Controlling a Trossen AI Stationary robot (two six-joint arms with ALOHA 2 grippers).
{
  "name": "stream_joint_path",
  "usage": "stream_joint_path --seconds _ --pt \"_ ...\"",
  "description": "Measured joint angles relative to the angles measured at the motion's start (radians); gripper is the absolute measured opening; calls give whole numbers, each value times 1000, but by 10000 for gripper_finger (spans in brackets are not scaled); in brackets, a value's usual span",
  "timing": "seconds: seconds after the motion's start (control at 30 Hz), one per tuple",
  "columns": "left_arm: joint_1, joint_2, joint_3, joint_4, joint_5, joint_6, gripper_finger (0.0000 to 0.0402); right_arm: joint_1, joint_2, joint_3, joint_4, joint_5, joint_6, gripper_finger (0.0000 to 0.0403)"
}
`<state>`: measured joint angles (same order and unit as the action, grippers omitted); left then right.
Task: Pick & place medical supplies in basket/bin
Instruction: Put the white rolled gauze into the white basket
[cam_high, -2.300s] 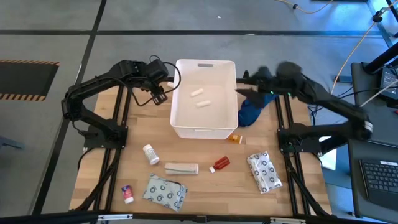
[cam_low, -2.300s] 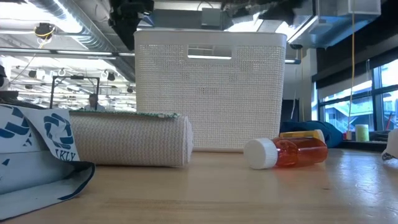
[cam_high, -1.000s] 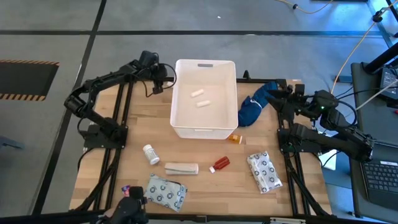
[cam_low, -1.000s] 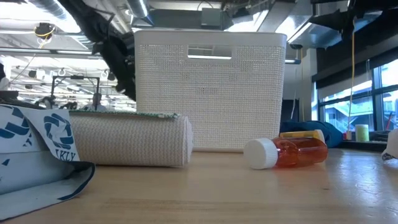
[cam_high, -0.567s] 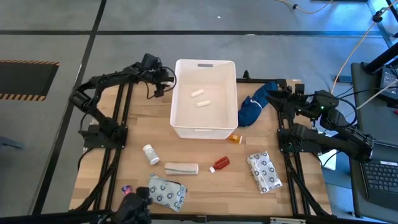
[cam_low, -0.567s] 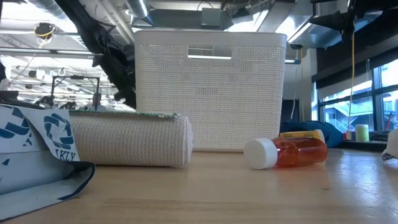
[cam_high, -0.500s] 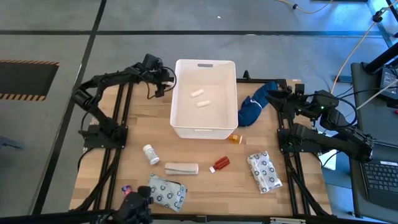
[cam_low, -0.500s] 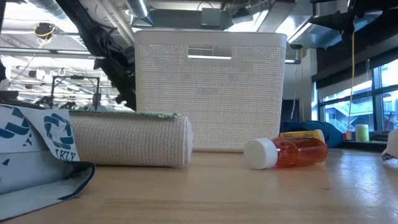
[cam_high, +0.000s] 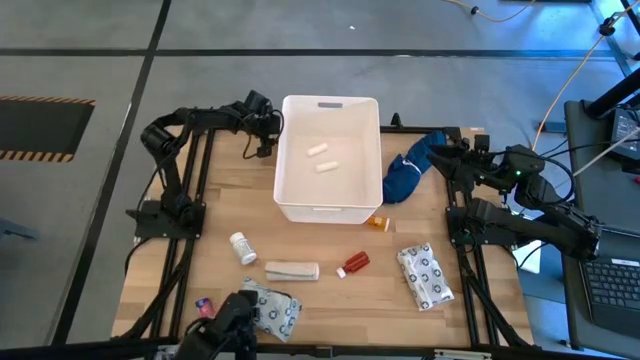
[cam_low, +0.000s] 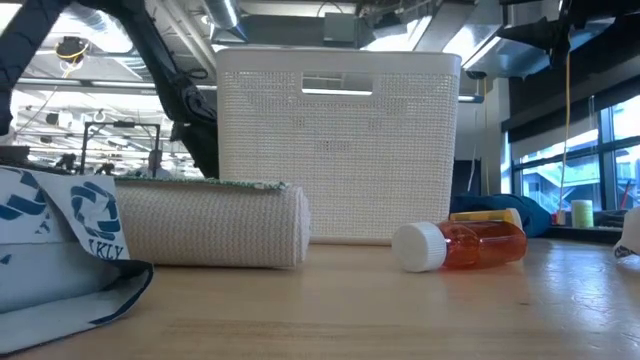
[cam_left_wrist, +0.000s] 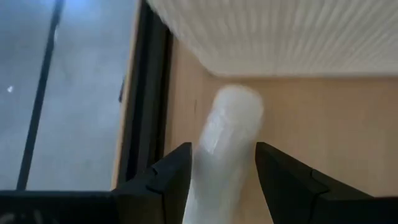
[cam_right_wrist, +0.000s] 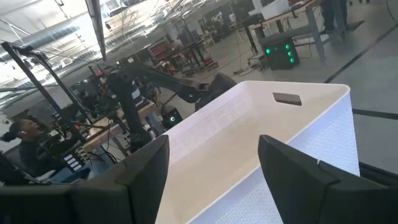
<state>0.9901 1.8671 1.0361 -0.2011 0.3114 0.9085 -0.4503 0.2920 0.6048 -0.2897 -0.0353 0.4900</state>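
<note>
one pale tube lies between the left gripper's open jaws.

Wooden table with tub, scattered supplies, blue cloth.

My two dark fingers stand apart at the bottom of the frame with nothing between them. Beyond them the white bin fills the centre and right, its handle slot at upper right. The other arm reaches in at upper left.
</note>
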Motion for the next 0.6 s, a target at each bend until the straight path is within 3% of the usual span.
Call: stream_joint_path --seconds 0.27,0.6 --pt "0 29 39 -78 -101 32 164 0 0 0 -8 -2 -14 248" --pt "-1 25 41 -108 -173 -8 73 0 1 1 -19 -3 -28 248"
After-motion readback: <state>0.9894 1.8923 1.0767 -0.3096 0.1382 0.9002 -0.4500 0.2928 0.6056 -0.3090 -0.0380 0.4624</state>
